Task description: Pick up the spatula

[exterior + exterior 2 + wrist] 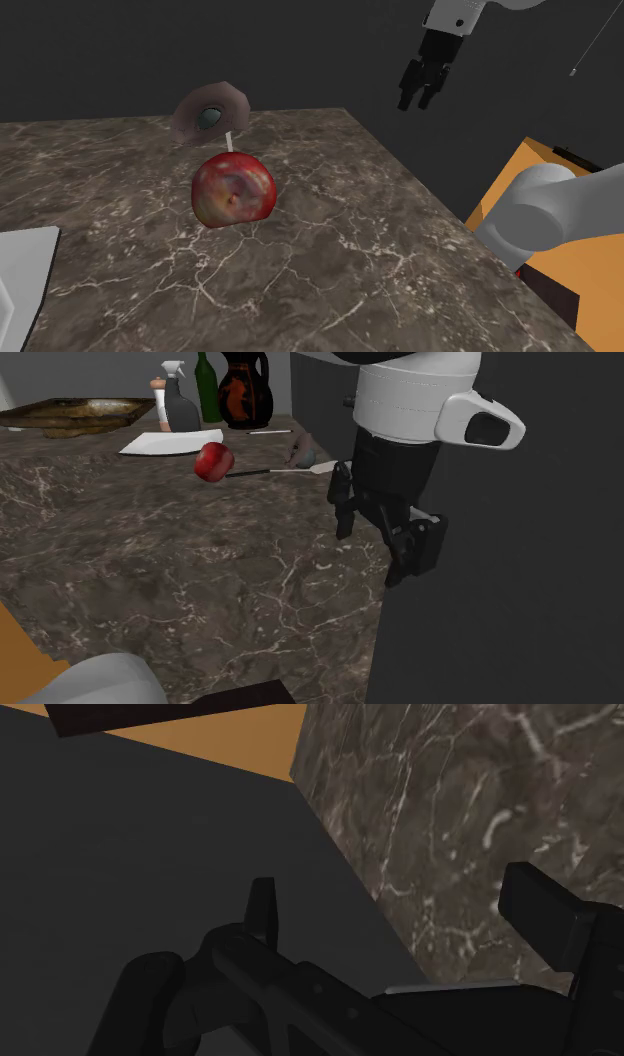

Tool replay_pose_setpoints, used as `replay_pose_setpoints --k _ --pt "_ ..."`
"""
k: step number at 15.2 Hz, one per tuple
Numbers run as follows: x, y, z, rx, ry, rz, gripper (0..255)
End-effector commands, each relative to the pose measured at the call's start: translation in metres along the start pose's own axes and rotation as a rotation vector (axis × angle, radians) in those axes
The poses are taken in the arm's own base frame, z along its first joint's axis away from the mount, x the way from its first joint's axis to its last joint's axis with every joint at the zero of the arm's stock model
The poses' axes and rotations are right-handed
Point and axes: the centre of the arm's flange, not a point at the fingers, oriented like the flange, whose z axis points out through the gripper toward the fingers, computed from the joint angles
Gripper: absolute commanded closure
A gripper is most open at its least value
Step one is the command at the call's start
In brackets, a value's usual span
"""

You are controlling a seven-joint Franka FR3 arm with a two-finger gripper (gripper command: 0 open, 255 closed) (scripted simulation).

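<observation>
The spatula (275, 471) lies flat on the dark marble table (180, 572), a thin dark handle ending in a pale blade, right beside a red apple (213, 460). In the shoulder view just a pale sliver of the spatula (230, 141) sticks up from behind the apple (233, 190). My black gripper (420, 98) hangs high in the air beyond the table's edge on the shoulder view's right, far from the spatula. Its fingers (262, 909) stand apart with nothing between them, over the table edge and dark floor. In the second exterior view the gripper (372, 557) is near the table's corner.
A greyish ring-shaped object (210, 115) sits just behind the spatula. A white sheet (165, 444), a spray bottle (178, 397), a green bottle (207, 382), a black vase (245, 387) and a brown tray (70, 412) stand at the far end. The orange stand (560, 220) is beside the table.
</observation>
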Motion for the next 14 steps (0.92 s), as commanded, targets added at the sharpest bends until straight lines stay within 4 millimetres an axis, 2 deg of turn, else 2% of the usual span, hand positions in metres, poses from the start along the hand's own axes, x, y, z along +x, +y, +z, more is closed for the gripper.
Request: replay_pose_setpoints --k 1,14 --pt "0.0 0.0 0.0 0.0 0.0 0.0 0" --pt "0.026 -0.178 0.009 -0.055 -0.02 0.142 0"
